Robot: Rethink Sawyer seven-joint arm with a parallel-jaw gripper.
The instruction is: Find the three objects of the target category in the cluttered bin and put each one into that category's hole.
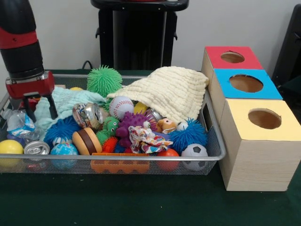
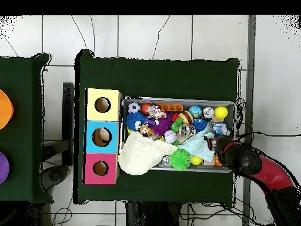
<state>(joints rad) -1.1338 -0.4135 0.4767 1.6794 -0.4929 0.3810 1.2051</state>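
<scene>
A wire bin (image 1: 217, 141) holds a heap of toys. Among them are a green spiky ball (image 1: 104, 80), a baseball (image 1: 121, 107), a crushed can (image 1: 88, 114), a second can (image 1: 36, 148), a blue spiky ball (image 1: 189, 134), a soccer ball (image 1: 194, 153) and a yellow ball (image 1: 9, 147). My gripper (image 1: 43, 117) hangs over the bin's left end above a pale green cloth (image 1: 66, 101), with its fingers apart and nothing between them. In the overhead view the gripper (image 2: 220, 141) is at the bin's right end.
A cream knitted cloth (image 1: 169, 89) drapes over the bin's right rear. Three boxes with round holes stand right of the bin: red-topped (image 1: 216, 54), blue-topped (image 1: 225, 75), yellow-topped (image 1: 237, 110). A hamburger toy (image 1: 86, 140) and a purple toy (image 1: 131, 123) lie mid-bin.
</scene>
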